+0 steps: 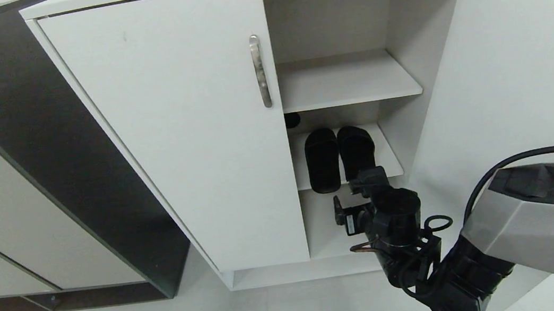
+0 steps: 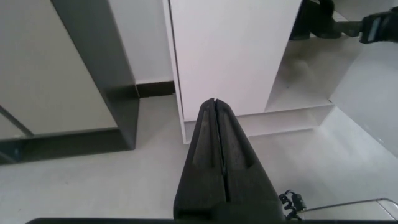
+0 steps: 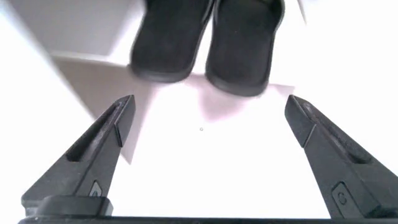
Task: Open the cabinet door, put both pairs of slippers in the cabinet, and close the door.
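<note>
Slippers (image 1: pixel 340 157), one black pair, sit at the middle shelf's (image 1: pixel 391 160) front edge, my right gripper (image 3: pixel 208 102) spread wide and empty just before them beside the swung-open door (image 1: pixel 511 65), my left gripper (image 2: pixel 214 112) pressed closed, empty, facing the closed door (image 1: pixel 173 137).

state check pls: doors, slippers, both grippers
Right cabinet door: open.
Left cabinet door: shut.
Black slippers: side by side on the middle shelf.
Right gripper: open, holding nothing.
Left gripper: shut, holding nothing.
</note>
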{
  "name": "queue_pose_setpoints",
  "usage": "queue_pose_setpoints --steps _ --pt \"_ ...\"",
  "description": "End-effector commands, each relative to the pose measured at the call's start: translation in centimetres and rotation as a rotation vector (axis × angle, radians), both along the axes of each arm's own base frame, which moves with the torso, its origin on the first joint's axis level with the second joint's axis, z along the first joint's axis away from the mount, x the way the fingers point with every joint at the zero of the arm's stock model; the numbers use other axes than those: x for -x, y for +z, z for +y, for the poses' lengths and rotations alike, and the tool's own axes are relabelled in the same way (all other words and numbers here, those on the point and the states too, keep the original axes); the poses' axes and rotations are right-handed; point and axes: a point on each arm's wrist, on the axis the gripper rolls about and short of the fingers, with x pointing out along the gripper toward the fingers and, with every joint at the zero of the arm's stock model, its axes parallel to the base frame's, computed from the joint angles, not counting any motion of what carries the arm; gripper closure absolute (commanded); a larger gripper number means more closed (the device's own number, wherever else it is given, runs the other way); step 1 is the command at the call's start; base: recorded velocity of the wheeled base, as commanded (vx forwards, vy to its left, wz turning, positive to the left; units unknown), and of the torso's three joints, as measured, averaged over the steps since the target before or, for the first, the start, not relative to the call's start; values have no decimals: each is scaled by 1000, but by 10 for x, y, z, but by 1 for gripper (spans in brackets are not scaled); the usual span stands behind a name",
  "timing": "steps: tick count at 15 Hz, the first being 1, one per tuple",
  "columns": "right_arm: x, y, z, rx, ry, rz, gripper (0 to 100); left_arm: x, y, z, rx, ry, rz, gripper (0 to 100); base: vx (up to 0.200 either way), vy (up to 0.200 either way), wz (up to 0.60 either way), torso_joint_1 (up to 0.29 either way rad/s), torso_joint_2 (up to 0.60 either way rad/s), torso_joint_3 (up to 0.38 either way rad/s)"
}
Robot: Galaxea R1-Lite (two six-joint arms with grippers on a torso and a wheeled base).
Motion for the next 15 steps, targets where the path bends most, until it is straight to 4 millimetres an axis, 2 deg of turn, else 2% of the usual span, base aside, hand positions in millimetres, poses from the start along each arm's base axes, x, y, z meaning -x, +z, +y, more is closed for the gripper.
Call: queue_pose_setpoints --steps 1,7,15 --pt "1 0 -1 -2 -1 -3 0 0 0 0 8 8 2 100 0 0 0 0 0 0" --pt "2 -1 -2 -1 -1 -4 0 0 0 0 10 8 2 100 0 0 0 0 0 0" --pt "1 -1 -4 -3 -4 -5 0 0 0 0 10 8 2 100 0 0 0 0 1 183"
